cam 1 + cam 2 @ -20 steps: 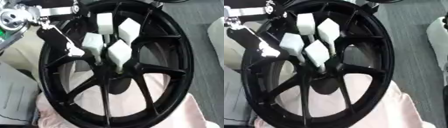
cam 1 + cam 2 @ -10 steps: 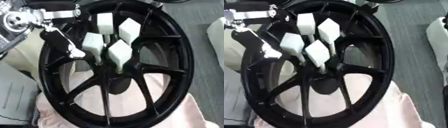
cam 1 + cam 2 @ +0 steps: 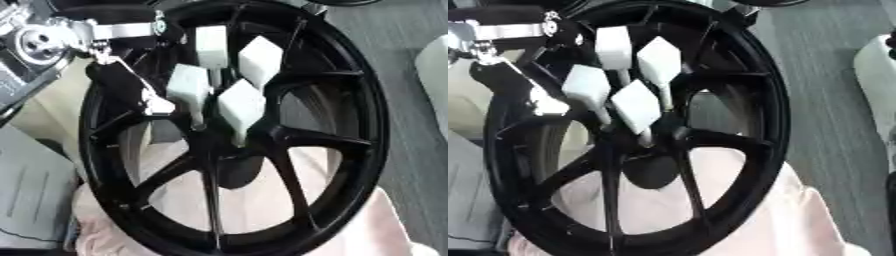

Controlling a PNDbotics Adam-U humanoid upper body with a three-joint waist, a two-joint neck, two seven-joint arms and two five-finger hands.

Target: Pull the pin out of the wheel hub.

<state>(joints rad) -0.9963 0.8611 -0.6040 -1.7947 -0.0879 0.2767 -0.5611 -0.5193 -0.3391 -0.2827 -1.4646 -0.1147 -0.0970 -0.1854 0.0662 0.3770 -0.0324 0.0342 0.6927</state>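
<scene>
Left hand (image 3: 131, 87) at black wheel hub (image 3: 236, 132).
Finger state impossible to tell; four pale pins (image 3: 241, 106) just right of fingers.

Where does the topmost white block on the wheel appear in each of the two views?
Left eye view: the topmost white block is upper centre, just left of the middle.
Right eye view: the block is upper left, further left.
Shared landmark: the wheel's dark hub, below the four blocks in both.
</scene>
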